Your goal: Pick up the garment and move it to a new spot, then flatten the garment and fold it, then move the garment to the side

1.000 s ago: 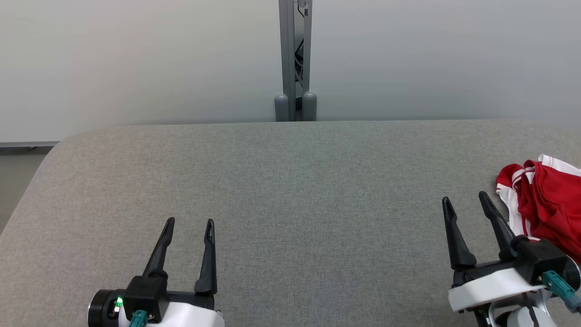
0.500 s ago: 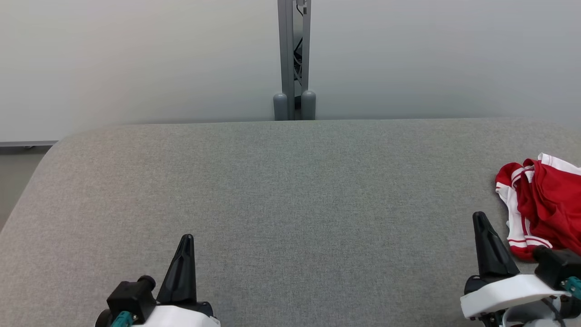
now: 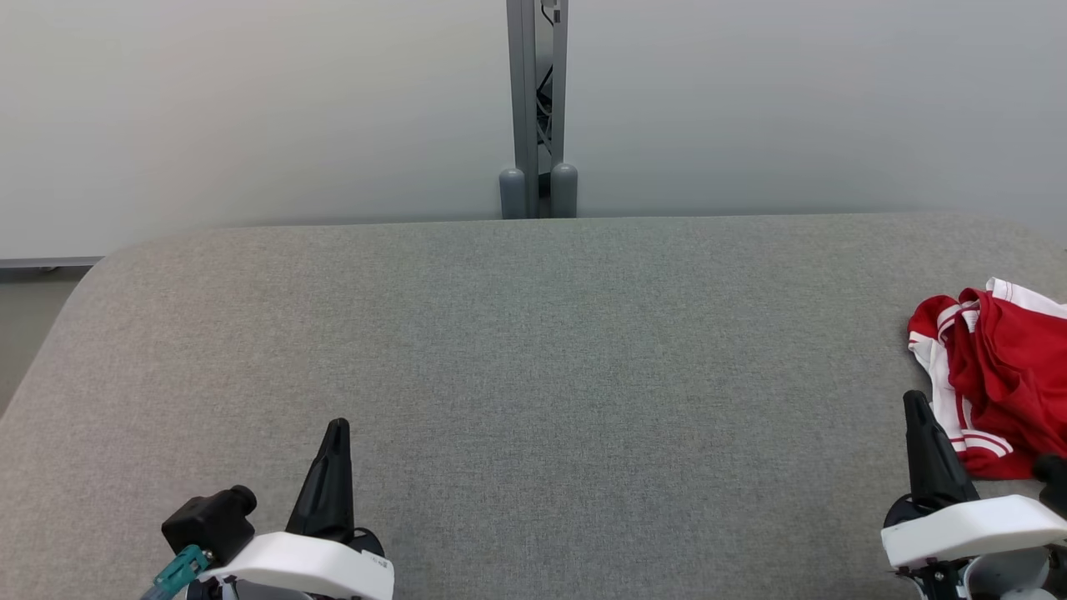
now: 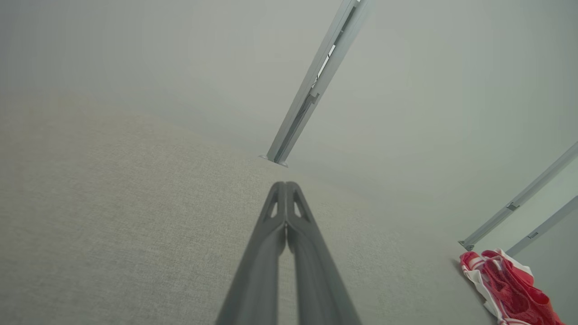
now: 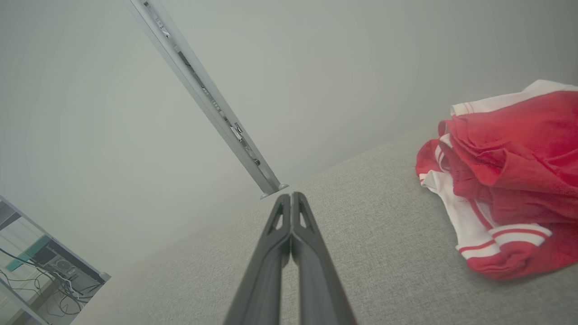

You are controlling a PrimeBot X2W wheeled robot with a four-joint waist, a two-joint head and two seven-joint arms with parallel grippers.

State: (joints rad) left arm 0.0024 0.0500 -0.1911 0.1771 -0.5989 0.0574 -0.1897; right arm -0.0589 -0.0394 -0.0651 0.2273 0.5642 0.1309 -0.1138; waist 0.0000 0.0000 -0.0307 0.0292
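My grey desk (image 3: 533,350) spreads wide before me, with the crumpled red-and-white garment (image 3: 1000,367) heaped at its right edge, its length running front to back. My right hand (image 3: 915,404), fingers pressed together and holding nothing, points just beside the heap, which lies to its right. My left hand (image 3: 338,427), likewise closed and empty, sits well apart. The pick-up looks like the right arm's job.

The red garment (image 3: 1004,367) runs off the head view's right edge, the grey post (image 3: 533,92) off its top, and the left gripper (image 3: 336,429) and right gripper (image 3: 915,402) are cut at the bottom.
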